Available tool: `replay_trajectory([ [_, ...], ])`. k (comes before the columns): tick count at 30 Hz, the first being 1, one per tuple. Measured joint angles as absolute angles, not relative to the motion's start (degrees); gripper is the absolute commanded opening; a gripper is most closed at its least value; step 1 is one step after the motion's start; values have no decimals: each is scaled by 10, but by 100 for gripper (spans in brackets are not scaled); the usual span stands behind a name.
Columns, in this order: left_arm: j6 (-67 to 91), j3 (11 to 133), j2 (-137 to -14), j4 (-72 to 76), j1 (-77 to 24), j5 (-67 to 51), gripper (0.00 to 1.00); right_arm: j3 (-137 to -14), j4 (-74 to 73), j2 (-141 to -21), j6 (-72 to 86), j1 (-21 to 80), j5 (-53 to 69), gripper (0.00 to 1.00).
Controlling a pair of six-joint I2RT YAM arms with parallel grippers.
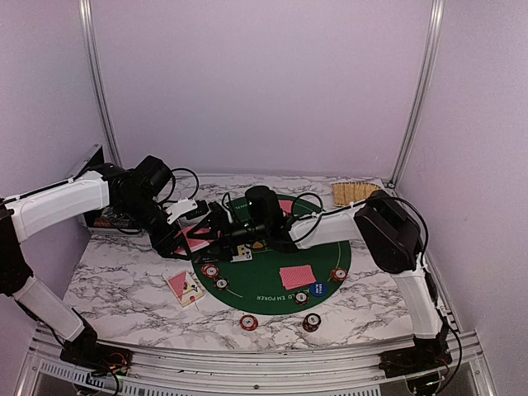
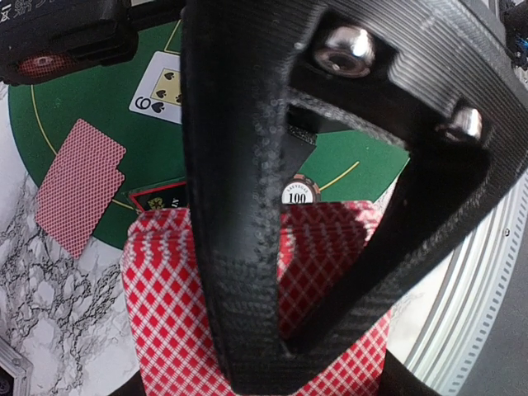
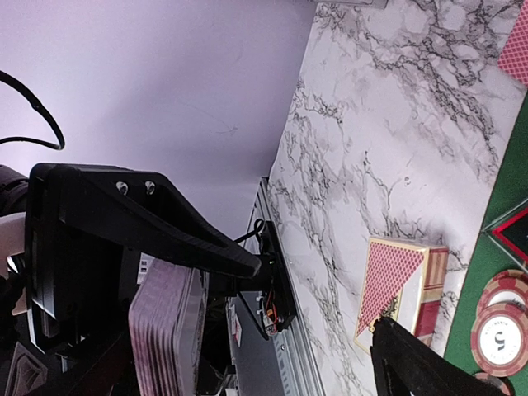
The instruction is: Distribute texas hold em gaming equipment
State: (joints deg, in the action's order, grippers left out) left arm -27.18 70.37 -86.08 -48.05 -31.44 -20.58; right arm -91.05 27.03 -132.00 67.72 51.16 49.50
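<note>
As left pincer grips cards (mat edge), right pincer gapes.

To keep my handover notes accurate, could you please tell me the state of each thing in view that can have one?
left claw: shut on the card deck
right claw: open, holding nothing
card deck: gripped, held in the air
six of spades: face up on the green mat
red-backed cards: face down on the green mat
card box: lying flat on the marble table
</note>
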Motion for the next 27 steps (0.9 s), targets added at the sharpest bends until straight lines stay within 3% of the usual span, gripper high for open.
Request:
replay_trajectory([
  [17, -272, 703, -861, -483, -315, -205, 0, -934, 322, -1358, 729, 520, 507, 91],
  [27, -272, 703, -854, -482, -316, -205, 0, -947, 323, -1363, 734, 515, 512, 83],
])
